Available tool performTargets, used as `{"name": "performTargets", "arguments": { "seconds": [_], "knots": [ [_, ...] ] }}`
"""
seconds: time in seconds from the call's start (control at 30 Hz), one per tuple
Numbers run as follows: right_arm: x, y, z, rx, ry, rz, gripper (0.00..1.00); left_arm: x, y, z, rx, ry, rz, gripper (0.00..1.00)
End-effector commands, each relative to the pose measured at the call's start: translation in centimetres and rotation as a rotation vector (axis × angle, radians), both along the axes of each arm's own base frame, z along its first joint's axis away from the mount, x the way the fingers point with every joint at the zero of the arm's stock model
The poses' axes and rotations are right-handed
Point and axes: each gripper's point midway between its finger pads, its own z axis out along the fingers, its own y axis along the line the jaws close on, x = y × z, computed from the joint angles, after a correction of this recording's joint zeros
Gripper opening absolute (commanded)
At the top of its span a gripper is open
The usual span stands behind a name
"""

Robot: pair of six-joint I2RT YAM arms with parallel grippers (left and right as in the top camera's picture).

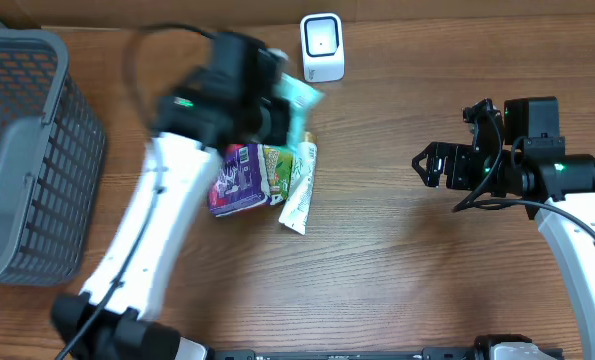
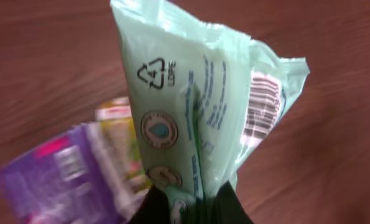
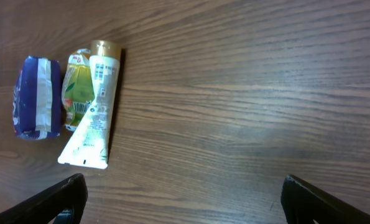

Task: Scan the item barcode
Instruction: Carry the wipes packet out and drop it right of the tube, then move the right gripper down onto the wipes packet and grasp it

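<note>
My left gripper (image 2: 194, 208) is shut on the bottom end of a pale green packet (image 2: 191, 106), which stands up in the left wrist view with its barcode (image 2: 259, 109) on the right flap. From overhead the packet (image 1: 302, 95) is held above the table, just left of and below the white barcode scanner (image 1: 322, 47) at the back edge. My left gripper (image 1: 277, 110) shows blurred there. My right gripper (image 1: 442, 165) hangs open over bare wood at the right, its fingertips (image 3: 63, 199) wide apart with nothing between them.
A purple packet (image 1: 235, 180), a yellow-green pouch (image 1: 277, 172) and a white tube (image 1: 300, 190) lie together mid-table, also in the right wrist view as purple packet (image 3: 35, 98), pouch (image 3: 78, 87) and tube (image 3: 92, 112). A grey mesh basket (image 1: 27, 150) stands at the left.
</note>
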Motion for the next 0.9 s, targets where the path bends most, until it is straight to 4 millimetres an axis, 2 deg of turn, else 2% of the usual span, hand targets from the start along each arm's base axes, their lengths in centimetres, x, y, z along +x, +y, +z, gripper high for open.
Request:
{"name": "performTargets", "arguments": {
  "seconds": [0.0, 0.07, 0.23, 0.27, 0.33, 0.43, 0.47, 0.5, 0.57, 0.67, 0.73, 0.87],
  "knots": [
    [-0.1, 0.2, 0.0, 0.006, 0.005, 0.005, 1.00, -1.7, -3.0, -3.6, -0.063, 0.081, 0.053, 0.04],
    [-0.2, 0.2, 0.0, 0.006, 0.008, 0.005, 1.00, -2.5, -5.4, -5.6, -0.112, 0.112, 0.062, 0.04],
    [-0.2, 0.2, 0.0, 0.006, 0.008, 0.005, 1.00, -4.7, -9.2, -9.8, -0.143, 0.180, 0.068, 0.04],
    [-0.2, 0.2, 0.0, 0.006, 0.009, 0.004, 1.00, -5.1, -9.8, -10.4, -0.138, 0.187, 0.054, 0.10],
    [-0.2, 0.2, -0.1, 0.006, 0.010, 0.004, 1.00, -5.5, -10.4, -11.3, -0.123, 0.205, 0.038, 0.44],
    [-0.2, 0.2, 0.0, 0.006, 0.009, 0.004, 1.00, -5.7, -10.5, -12.1, -0.110, 0.218, 0.033, 0.76],
    [-0.2, 0.2, 0.0, 0.006, 0.009, 0.004, 1.00, -5.6, -10.5, -12.1, -0.106, 0.213, 0.022, 0.81],
    [-0.2, 0.2, 0.0, 0.007, 0.009, 0.004, 1.00, -5.5, -10.4, -12.0, -0.102, 0.205, 0.011, 0.82],
    [-0.2, 0.3, 0.0, 0.014, 0.008, 0.008, 1.00, -4.9, -10.2, -11.3, -0.101, 0.175, -0.012, 0.83],
    [-0.1, 1.0, 0.4, 0.054, 0.000, 0.024, 1.00, -3.2, -9.4, -8.5, -0.115, 0.098, -0.033, 0.84],
    [0.1, 1.3, 0.7, 0.088, 0.009, -0.003, 0.99, -1.8, -8.2, -5.6, -0.123, 0.034, -0.024, 0.85],
    [0.3, 1.3, 0.7, 0.144, 0.057, -0.104, 0.90, 0.6, -4.6, 0.2, -0.144, -0.071, 0.025, 0.88]
  ]
}}
